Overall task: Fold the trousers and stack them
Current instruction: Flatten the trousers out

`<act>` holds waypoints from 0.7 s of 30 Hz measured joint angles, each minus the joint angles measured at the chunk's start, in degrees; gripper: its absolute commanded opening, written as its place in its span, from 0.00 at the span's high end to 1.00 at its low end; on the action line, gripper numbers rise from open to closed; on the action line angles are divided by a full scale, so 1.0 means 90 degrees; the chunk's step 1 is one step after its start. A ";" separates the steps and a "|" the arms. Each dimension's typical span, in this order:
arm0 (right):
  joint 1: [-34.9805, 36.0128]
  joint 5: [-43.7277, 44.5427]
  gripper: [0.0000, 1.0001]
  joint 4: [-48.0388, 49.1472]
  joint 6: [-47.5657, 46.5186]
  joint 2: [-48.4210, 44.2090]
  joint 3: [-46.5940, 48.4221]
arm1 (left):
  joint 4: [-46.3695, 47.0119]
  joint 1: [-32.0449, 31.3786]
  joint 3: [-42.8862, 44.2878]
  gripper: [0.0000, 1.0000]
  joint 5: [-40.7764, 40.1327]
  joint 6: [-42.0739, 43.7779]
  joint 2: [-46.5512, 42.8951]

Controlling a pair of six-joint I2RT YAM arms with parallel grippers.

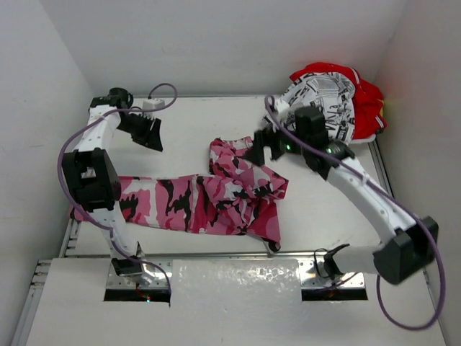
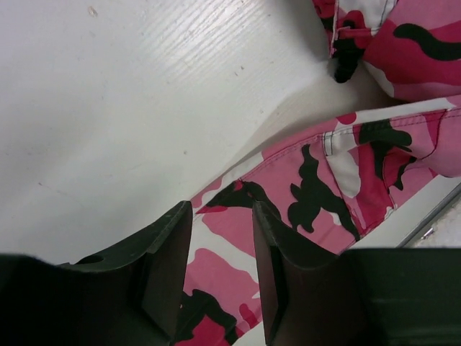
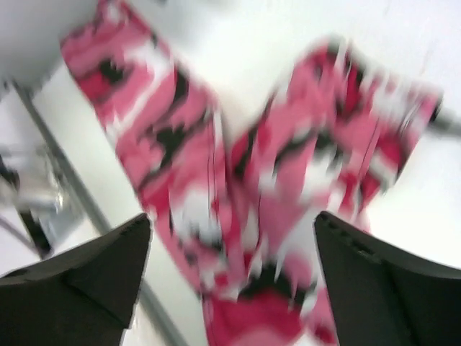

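The pink, white, black and crimson camouflage trousers [image 1: 202, 202] lie spread across the middle of the table, one leg running to the left edge and another part bunched up toward the back. My left gripper [image 1: 148, 133] hovers open and empty over bare table at the back left. Its wrist view shows its fingers [image 2: 169, 267] apart above a camouflage leg [image 2: 324, 173]. My right gripper [image 1: 259, 150] is wide open and empty high above the bunched upper part. Its wrist view is blurred, with the cloth [image 3: 288, 166] below its fingers [image 3: 389, 281]. The white newsprint-patterned trousers [image 1: 324, 97] lie crumpled on the plain red ones [image 1: 369, 108] in the back right corner.
White walls close in the table at the back and both sides. A metal rail [image 1: 216, 254] runs along the near edge, with a shiny sheet [image 1: 238, 285] between the arm bases. Purple cables loop beside both arms.
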 measured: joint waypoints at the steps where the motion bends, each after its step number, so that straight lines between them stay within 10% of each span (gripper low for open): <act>1: 0.0015 0.0002 0.07 0.0107 0.0090 0.0359 0.0549 | 0.0058 0.0000 -0.0092 0.63 -0.0005 -0.0046 0.0000; 11: 0.0255 0.1540 0.01 -0.0940 0.0483 0.6035 0.6329 | 0.0554 0.0046 -0.0534 0.62 -0.0267 -0.0449 -0.0058; 16: 0.0663 0.1894 0.04 -0.1829 0.0476 0.7757 0.7108 | 0.0634 0.0109 -0.0845 0.62 -0.0372 -0.0474 -0.0124; 19: 0.0945 0.2251 0.26 -0.2035 0.0364 0.7915 0.6742 | 0.0646 0.0121 -0.0920 0.62 -0.0413 -0.0474 -0.0134; 21: 0.1049 0.2331 0.69 -0.2132 0.0304 0.7822 0.6737 | 0.0661 0.0131 -0.0923 0.62 -0.0410 -0.0471 -0.0134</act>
